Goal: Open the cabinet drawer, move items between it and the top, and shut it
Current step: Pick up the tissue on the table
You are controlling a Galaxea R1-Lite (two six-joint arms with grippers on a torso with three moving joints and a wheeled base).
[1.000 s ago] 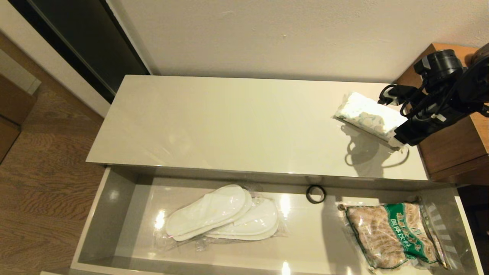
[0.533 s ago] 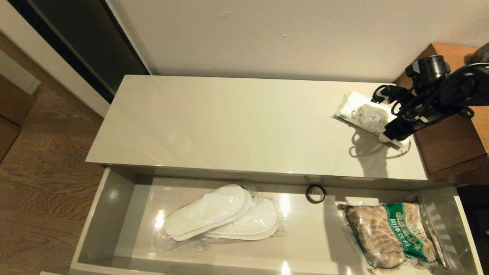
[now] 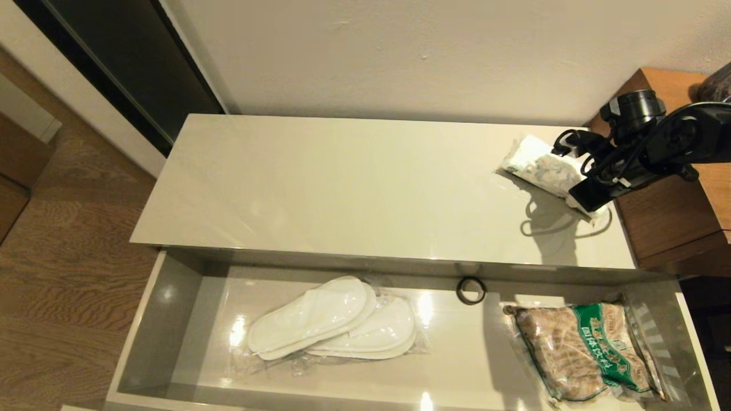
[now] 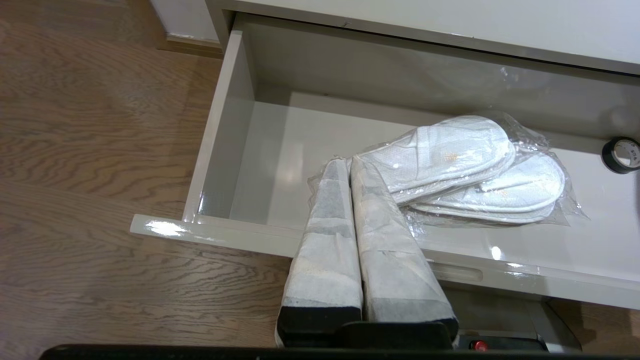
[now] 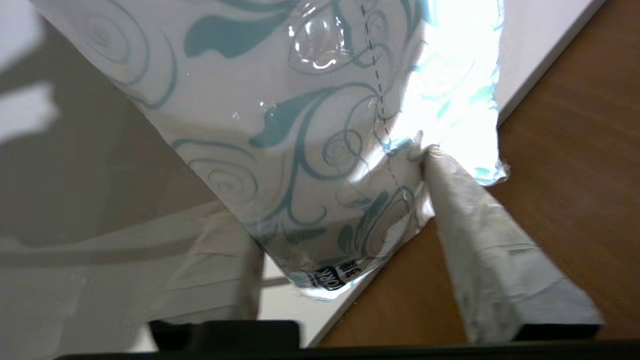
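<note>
From the head camera, the cabinet drawer (image 3: 171,319) stands pulled out below the top (image 3: 342,188) of the low cabinet. Inside it, toward the left of middle, lie the wrapped slippers (image 3: 334,319); a small black ring (image 3: 472,290) sits against the back wall, and a green-labelled snack bag (image 3: 588,354) lies at the right end. The tissue pack (image 3: 539,166) rests on the far right corner of the top, next to the taller brown wooden cabinet (image 3: 679,222). The right gripper (image 3: 591,197) reaches in from the right over that wooden cabinet, and its jaws are at the near end of the pack; from here I cannot tell whether they have closed on it. The left wrist camera shows the left gripper (image 4: 350,167) with its two padded jaws pressed together and nothing between them, hanging in front of the drawer's front edge, its tips seen over the clear wrap of the slippers (image 4: 465,170); the black ring (image 4: 621,155) shows at the drawer's back wall (image 4: 400,80). The right wrist camera shows the tissue pack (image 5: 300,125) filling the gap between the right gripper's (image 5: 340,195) jaws: one padded finger (image 5: 480,240) presses into the pack's wrapper on the side over the brown wood, the other finger (image 5: 220,265) lies along the opposite side over the pale top (image 5: 75,200), so the jaws stand part-way in, at either side of the pack's end.
</note>
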